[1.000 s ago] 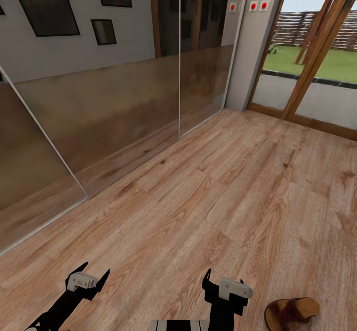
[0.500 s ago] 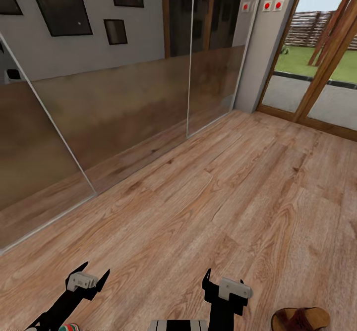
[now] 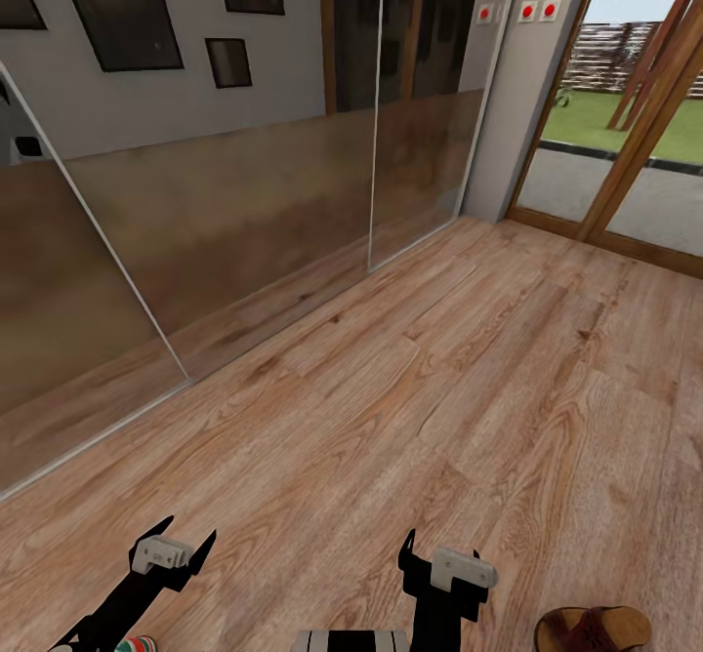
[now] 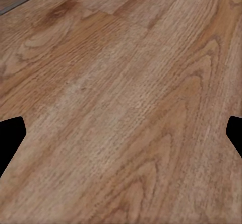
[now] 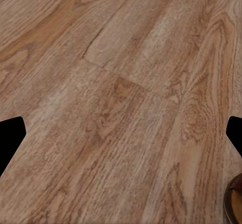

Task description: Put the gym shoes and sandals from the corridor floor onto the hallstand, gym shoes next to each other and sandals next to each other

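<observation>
1. Between the half-second-old head picture and now almost nothing has shifted; against the one before that, the whole scene has slid, so the camera turned, and the things on the floor stayed put.
2. Largest risk: the corridor floor (image 3: pixel 469 388) stretches bare ahead to a mirrored wall (image 3: pixel 225 223) and a glazed door (image 3: pixel 625 174), with no rack among them, so driving on this way would likely waste travel.
3. One sandal (image 3: pixel 593 630) lies at the head picture's lower right corner, just beside the right gripper (image 3: pixel 441 556); a base turn could roll over it or lose it from sight.
4. A gym shoe (image 3: pixel 135 644) barely peeps out under the left gripper (image 3: pixel 174 547); too little shows to plan a grasp.
5. Both grippers hang spread wide and empty above the floor.
</observation>
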